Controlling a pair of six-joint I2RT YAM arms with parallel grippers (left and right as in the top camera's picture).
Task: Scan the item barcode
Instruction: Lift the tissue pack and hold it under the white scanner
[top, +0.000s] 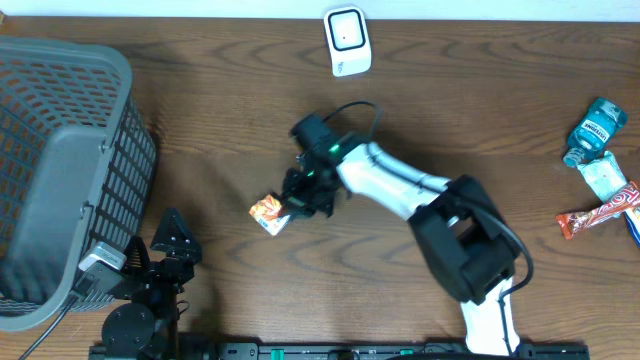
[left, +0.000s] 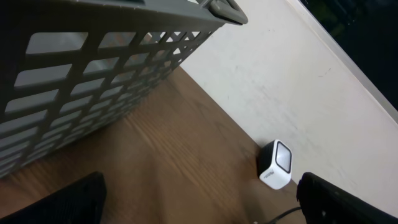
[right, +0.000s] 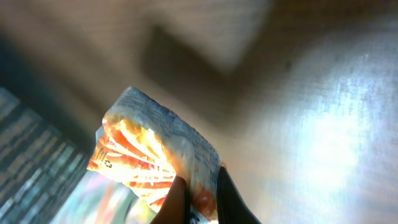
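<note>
I am pinching the orange snack packet (right: 155, 155) by one corner in my right claw (top: 297, 203), jaws clamped on it, near mid-table. The scanner (top: 347, 41) is standing well beyond, toward the far edge (small, white), so the packet is pointing away from it, toward the basket (top: 110, 70). My left claw (top: 172, 238) is hanging released beside that basket, farther off.

The small crinkly snack packet (top: 268, 213), below-left of the white box-shaped plastic scanner (top: 347, 40) with its dark window, is orange streaked red and white. Far left of the scanner, a grey plastic lattice basket (top: 60, 190) stands against the dark brown wood-grain table (top: 230, 90).
</note>
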